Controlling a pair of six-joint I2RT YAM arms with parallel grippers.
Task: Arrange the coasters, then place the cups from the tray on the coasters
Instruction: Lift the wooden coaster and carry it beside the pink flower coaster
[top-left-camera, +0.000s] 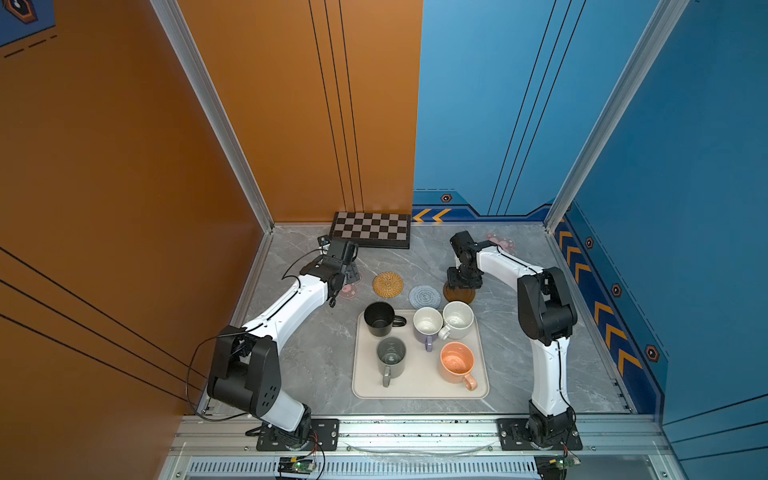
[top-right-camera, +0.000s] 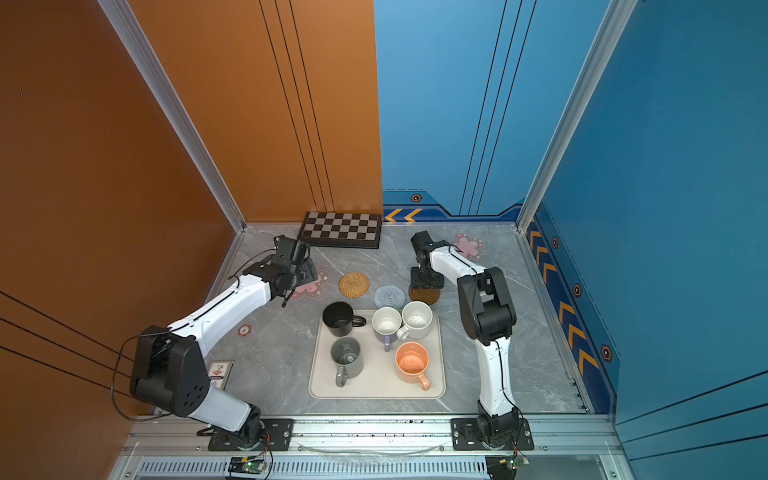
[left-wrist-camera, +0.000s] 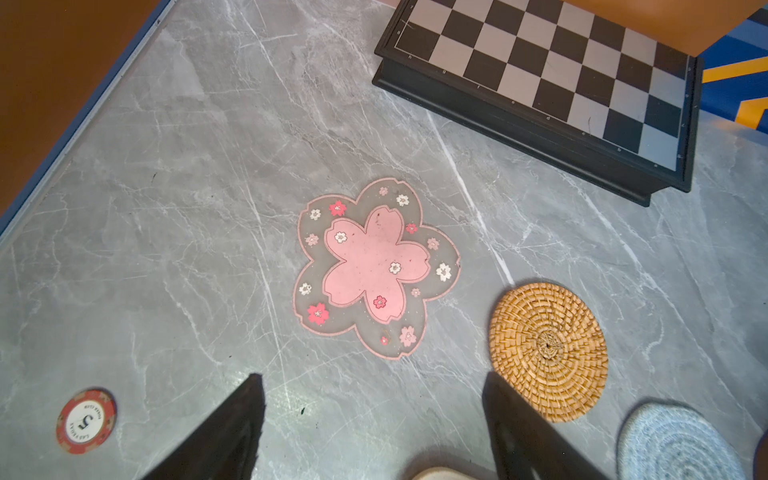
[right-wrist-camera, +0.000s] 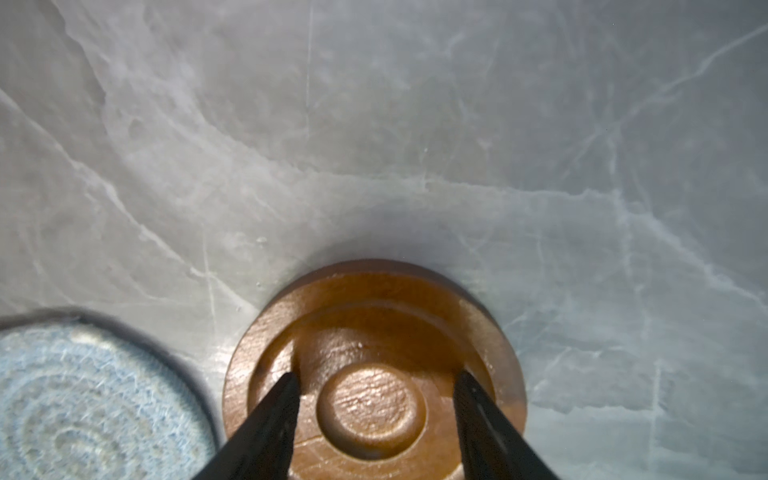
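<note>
Three coasters lie in a row behind the tray (top-left-camera: 419, 391): woven rattan (top-left-camera: 387, 284), blue crochet (top-left-camera: 424, 296) and the wooden disc (top-left-camera: 459, 295). My right gripper (right-wrist-camera: 377, 374) is part shut, fingertips down in the wooden disc's (right-wrist-camera: 374, 316) ring groove, either side of its middle boss. One pink flower coaster (left-wrist-camera: 376, 268) lies flat ahead of my open, empty left gripper (left-wrist-camera: 372, 376). Another flower coaster (top-left-camera: 501, 243) lies at the back right. The black (top-left-camera: 379, 319), grey (top-left-camera: 390, 357), lavender (top-left-camera: 427, 326), speckled (top-left-camera: 458, 319) and peach (top-left-camera: 456, 362) cups stand on the tray.
A chequered board (top-left-camera: 371, 229) lies at the back wall, close behind my left gripper. A red poker chip (top-right-camera: 244, 330) and a small card box (top-right-camera: 219, 370) lie on the marble at the left. Side walls enclose the table.
</note>
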